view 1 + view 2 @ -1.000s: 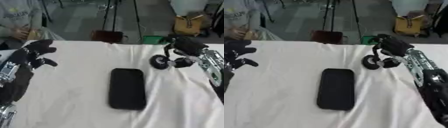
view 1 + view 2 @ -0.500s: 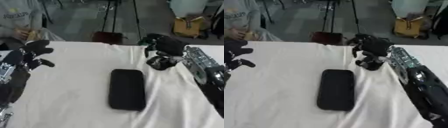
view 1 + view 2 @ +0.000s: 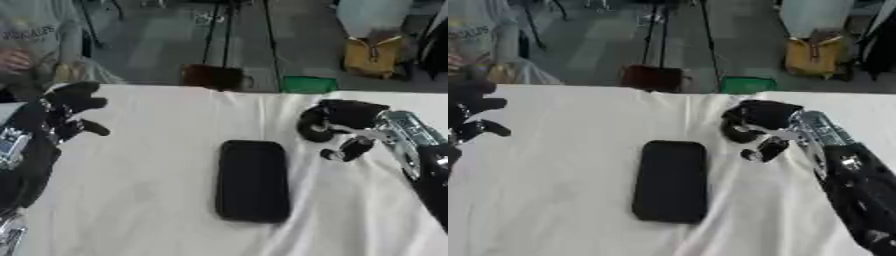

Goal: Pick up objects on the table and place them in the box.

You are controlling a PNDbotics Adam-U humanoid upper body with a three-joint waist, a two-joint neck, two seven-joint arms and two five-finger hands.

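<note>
On the white cloth-covered table [image 3: 131, 200] I see a flat black slab [image 3: 253, 180], a rounded-corner rectangle with a smooth, matte face, lying lengthwise near the middle. I take it as my landmark.

Up and to the right of the slab, my right hand [image 3: 343, 121] hangs just over the cloth, its black fingers open over a small dark ring-shaped thing [image 3: 311, 131] with a rounded, tyre-like rim. I cannot make out more of that thing. The thumb [image 3: 352, 149] points down toward the cloth, near the slab's upper right corner but apart from it. Behind the hand, the forearm [image 3: 842, 160] runs off to the lower right, black with silver segments.

Well to the left of the slab, my left hand [image 3: 63, 111] shows at the table's edge, fingers loosely bent and spread, holding nothing; whether it touches the cloth I cannot tell.

Beyond the slab, past the far edge of the table, a dark reddish box [image 3: 211, 76] stands on the grey floor, with a green flat shape [image 3: 308, 84] just beside it.
</note>
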